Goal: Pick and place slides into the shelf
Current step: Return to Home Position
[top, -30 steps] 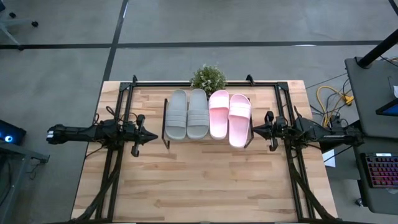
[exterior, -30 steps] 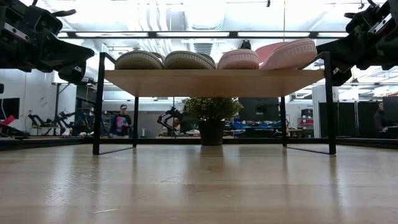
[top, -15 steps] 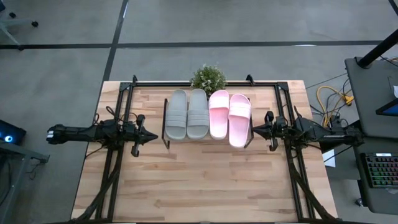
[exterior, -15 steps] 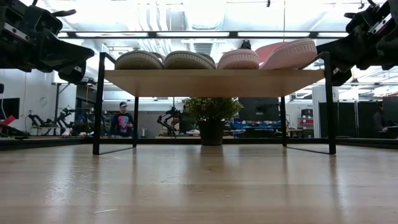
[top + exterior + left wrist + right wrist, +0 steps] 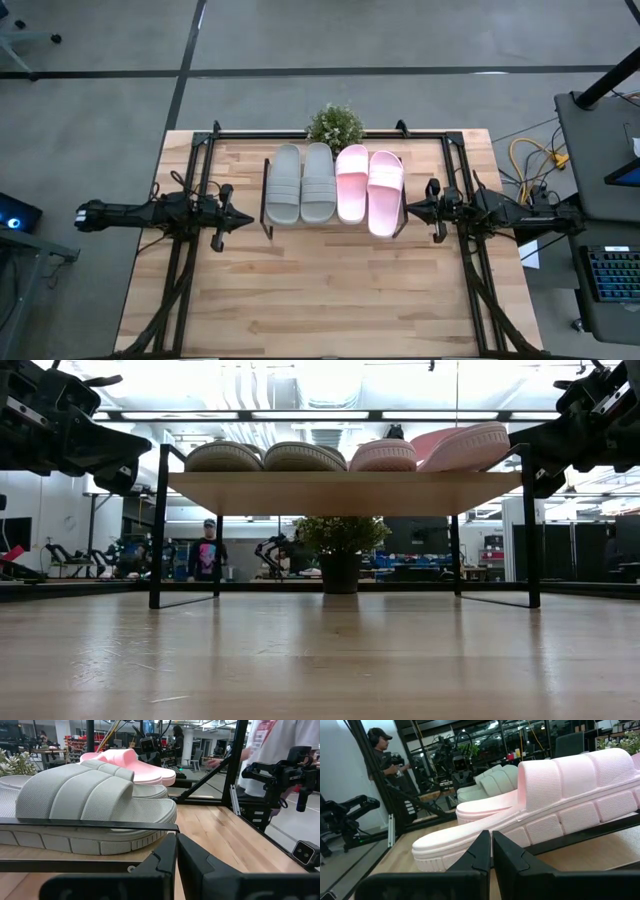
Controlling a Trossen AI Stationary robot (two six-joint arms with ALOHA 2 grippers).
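The low view sits at tabletop height, facing level across the table (image 5: 320, 660) to the shelf (image 5: 340, 492) in the frame's upper half and the room behind; the high view looks straight down from far above, the same shelf at its centre. Both wrist views look along that shelf from close by at opposite ends, grey-green slides (image 5: 90, 805) filling the left one, pink slides (image 5: 560, 790) the right.

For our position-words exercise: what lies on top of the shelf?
On the shelf, side by side: a grey-green pair and a pink pair, the outermost pink slide tilted. They hide most of its plank. Left gripper and right gripper wait alongside.
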